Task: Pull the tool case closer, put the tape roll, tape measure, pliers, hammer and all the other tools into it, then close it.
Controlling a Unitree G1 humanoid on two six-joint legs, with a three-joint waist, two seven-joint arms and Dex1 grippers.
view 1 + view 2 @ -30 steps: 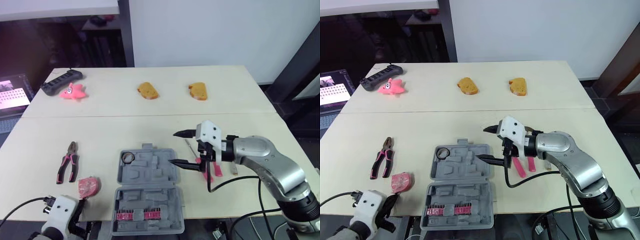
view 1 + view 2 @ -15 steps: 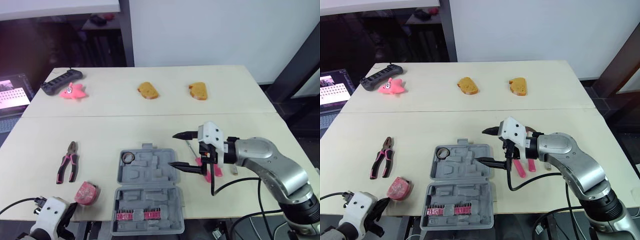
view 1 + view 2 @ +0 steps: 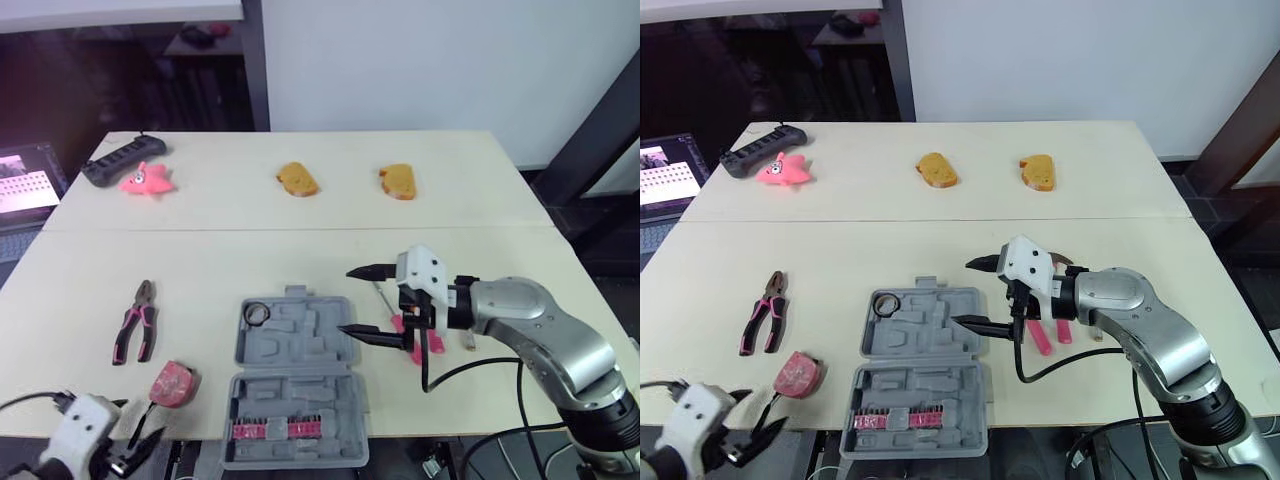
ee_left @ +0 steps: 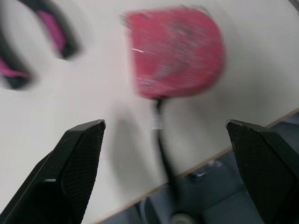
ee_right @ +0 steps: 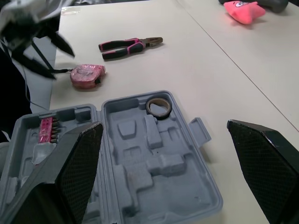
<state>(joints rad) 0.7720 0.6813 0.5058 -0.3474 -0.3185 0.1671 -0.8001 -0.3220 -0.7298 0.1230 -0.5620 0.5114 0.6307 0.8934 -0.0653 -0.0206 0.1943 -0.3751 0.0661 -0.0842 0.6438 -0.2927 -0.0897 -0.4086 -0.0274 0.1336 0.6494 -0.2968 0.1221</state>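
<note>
Now the grey case [image 3: 300,345] lies opened flat at the near edge of the table [image 3: 300,255], right gripper [image 3: 346,298] over its right rim with jaws wide apart, left gripper [image 4: 164,123] likewise spread beyond the near-left corner by the pink tape measure [image 3: 173,382], roll [image 3: 256,313] in the case's far-left pocket.

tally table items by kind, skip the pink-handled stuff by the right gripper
bread: 2
star toy: 1
power strip: 1
pliers: 1
tape measure: 1
case: 1
tape roll, in case: 1
bit set, in case: 1
total: 9
</note>
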